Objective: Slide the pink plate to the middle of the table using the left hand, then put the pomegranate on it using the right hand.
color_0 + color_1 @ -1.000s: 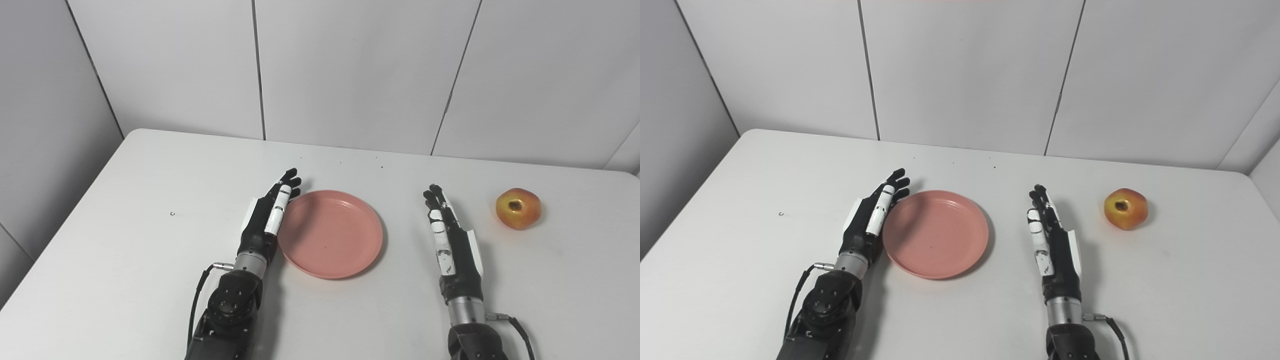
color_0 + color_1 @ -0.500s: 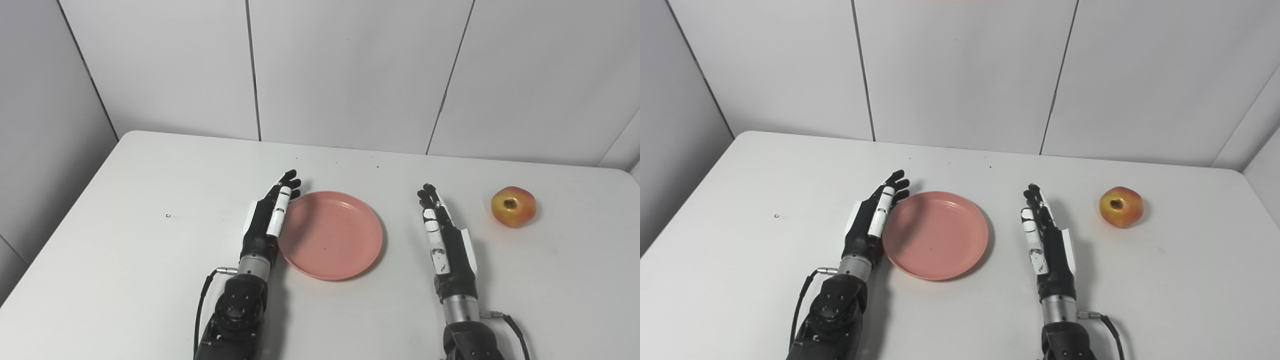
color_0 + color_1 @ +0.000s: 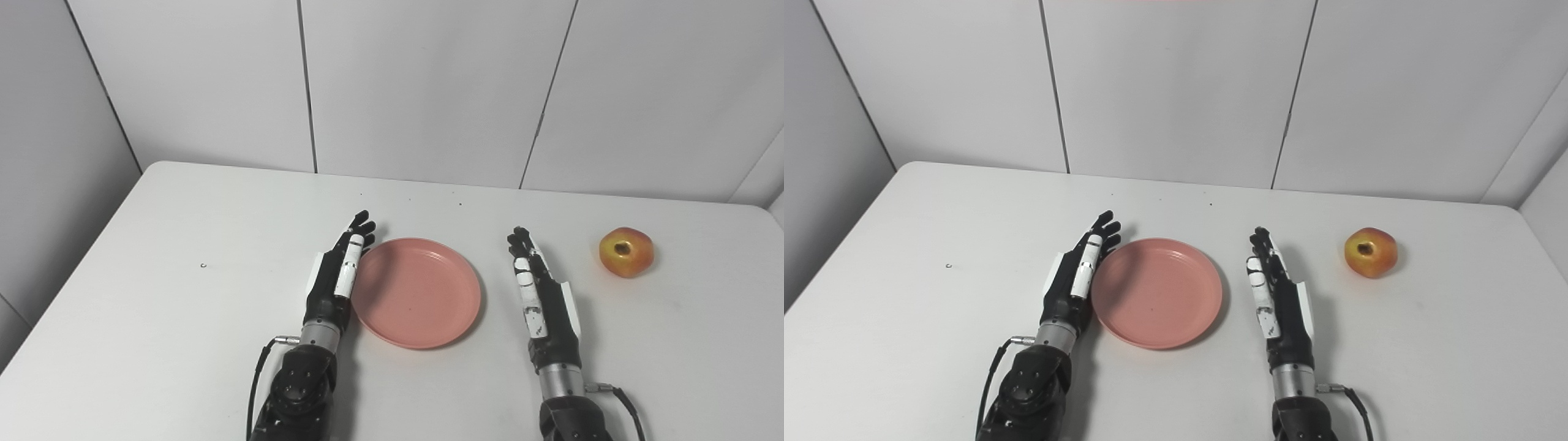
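A round pink plate (image 3: 419,293) lies flat near the middle of the white table (image 3: 153,294), empty. My left hand (image 3: 338,275) is open, edge-on, its fingers straight and resting against the plate's left rim. My right hand (image 3: 542,294) is open and empty, edge-on, just right of the plate and apart from it. A red-yellow pomegranate (image 3: 626,252) sits on the table at the far right, well beyond my right hand. It also shows in the right eye view (image 3: 1370,252).
A tiny dark speck (image 3: 203,266) lies on the table at the left. Grey wall panels (image 3: 429,86) stand behind the table's far edge. The table's right corner is close to the pomegranate.
My left hand has pushed the plate a little to the right, narrowing the gap to my right hand. The camera has also shifted slightly. The pomegranate has stayed put.
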